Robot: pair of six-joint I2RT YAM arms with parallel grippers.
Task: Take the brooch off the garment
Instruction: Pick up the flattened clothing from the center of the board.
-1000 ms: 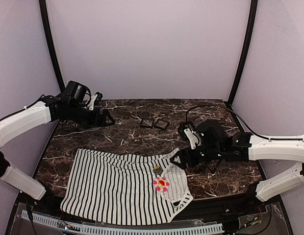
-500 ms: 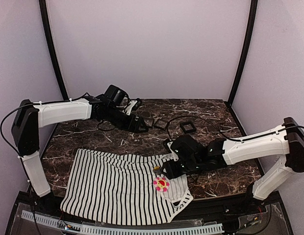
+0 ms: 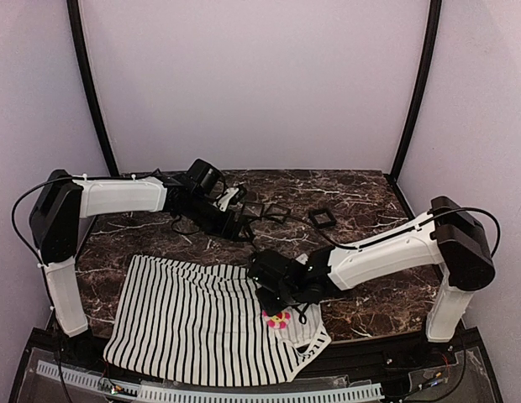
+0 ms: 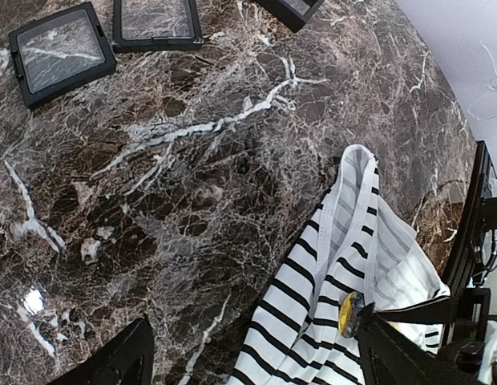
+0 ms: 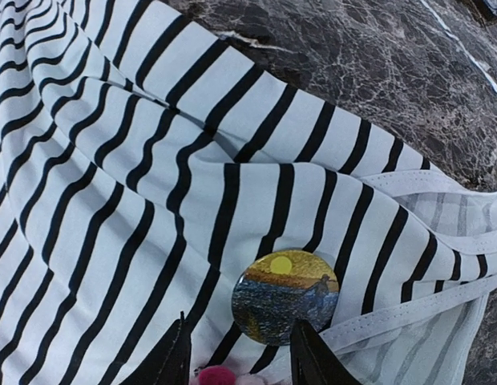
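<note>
The garment (image 3: 193, 323) lies flat at the near edge of the table (image 3: 370, 201), with the brooch (image 3: 277, 319) pinned near its right end, beside a round picture badge (image 5: 284, 297). The right gripper (image 5: 238, 345) hangs over it, jaws apart and empty, a pink petal between them, apparently aligned for the grasp. The left gripper (image 4: 256, 329), also open and empty, hovers beyond the cloth's far edge, seemingly placed to steady the fabric.

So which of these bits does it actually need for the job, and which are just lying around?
Job: the brooch on the garment; the right gripper, open over it.
Lying about: three black square frames on the table; a round picture badge, also on the garment.
</note>
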